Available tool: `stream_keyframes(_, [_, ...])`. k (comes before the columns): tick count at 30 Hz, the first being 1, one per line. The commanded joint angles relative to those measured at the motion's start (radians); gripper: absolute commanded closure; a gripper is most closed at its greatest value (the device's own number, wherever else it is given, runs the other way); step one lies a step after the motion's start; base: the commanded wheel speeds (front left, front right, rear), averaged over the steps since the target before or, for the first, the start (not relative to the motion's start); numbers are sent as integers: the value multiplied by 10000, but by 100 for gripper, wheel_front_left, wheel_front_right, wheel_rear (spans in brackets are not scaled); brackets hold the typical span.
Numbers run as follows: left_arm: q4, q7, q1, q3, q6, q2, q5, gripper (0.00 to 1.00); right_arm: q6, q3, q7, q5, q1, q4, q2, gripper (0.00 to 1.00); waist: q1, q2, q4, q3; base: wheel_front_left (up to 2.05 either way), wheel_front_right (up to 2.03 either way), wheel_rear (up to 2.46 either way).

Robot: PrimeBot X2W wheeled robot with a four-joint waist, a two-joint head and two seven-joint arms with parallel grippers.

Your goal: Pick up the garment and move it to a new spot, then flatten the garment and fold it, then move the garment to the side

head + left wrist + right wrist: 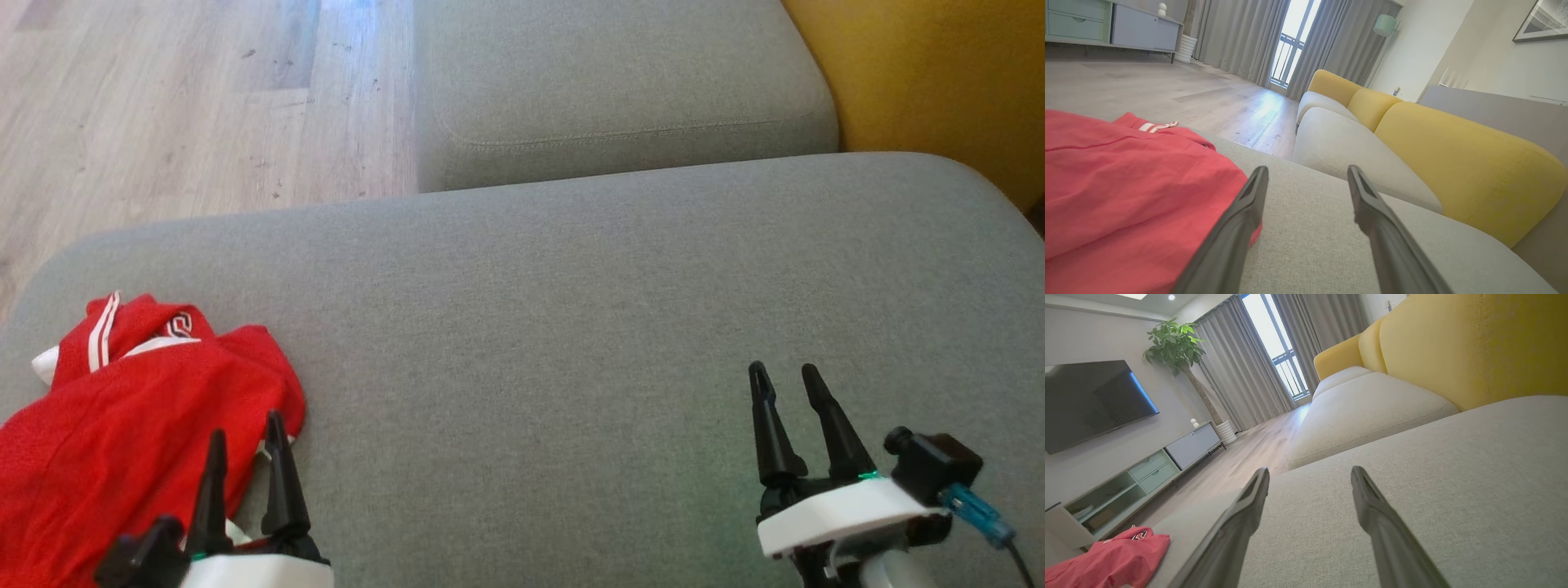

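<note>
Left hand (245, 426) at 7 o'clock, fingers apart, holding nothing, tips at the edge of the red garment (122, 416), which lies crumpled at 8 o'clock on the grey sofa cushion (571, 310). Right hand (784, 368) at 4 o'clock, fingers apart, well clear of it.

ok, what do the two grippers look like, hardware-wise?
Left gripper and right gripper match: two long black tapered fingers on a white housing, with a small green light at the finger base. Beside the right one sits a black boxy module with a blue connector and a dark cable.
</note>
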Motion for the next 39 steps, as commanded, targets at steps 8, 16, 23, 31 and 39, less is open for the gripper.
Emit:
stream_keyframes(8, [-220, -352, -206, 303, 43, 71, 1110, 0, -6, 337, -377, -1214, -348, -301, -68, 0, 0, 0, -64, -63, 0, 0, 0])
stream_keyframes(16, [-5, -588, -114, 244, -13, 75, 2094, 0, -7, 381, -613, -2211, -356, -113, -72, 0, 0, 0, -103, -168, 0, 0, 0])
stream_keyframes(23, [243, -796, -59, 200, 72, 79, 2967, 0, -7, 509, -819, -3010, -313, -35, -76, 0, 0, 0, -139, -281, 0, 0, 0])
stream_keyframes(31, [463, -918, -6, 202, 129, 81, 3417, 0, -7, 434, -941, -3501, -257, 136, -78, 0, 0, 0, -166, -355, 0, 0, 0])
stream_keyframes(39, [770, -918, -15, 253, 129, 81, 3256, 0, -7, 331, -941, -3454, -233, 328, -78, 0, 0, 0, -160, -381, 0, 0, 0])
